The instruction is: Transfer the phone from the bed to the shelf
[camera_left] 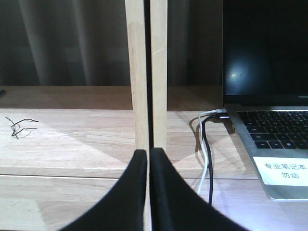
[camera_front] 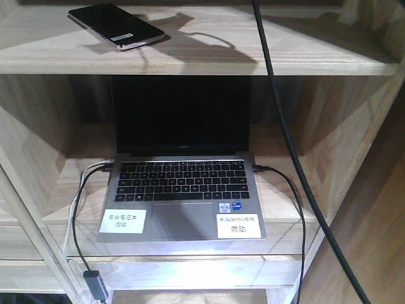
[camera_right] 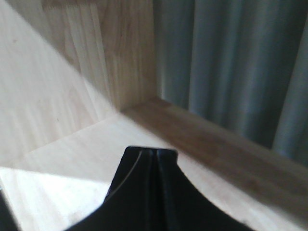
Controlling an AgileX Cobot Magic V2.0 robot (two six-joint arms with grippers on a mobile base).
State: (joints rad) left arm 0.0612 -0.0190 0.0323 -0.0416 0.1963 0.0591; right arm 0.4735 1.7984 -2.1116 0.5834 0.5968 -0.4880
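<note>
Black claw fingers fill the foreground of both wrist views: the left claw is pressed together in front of 2 upright wooden posts, and the right claw is likewise closed, holding nothing, above the plank where the phone lies. On the shelf, the phone lies flat on the upper board, its long axis running diagonally from upper left to lower right, sticker end nearest the camera; the sticker's print is too small to read. Below it, an open laptop with a dark screen carries 2 white labels ending "勿动". A black cable crosses the right side.
</note>
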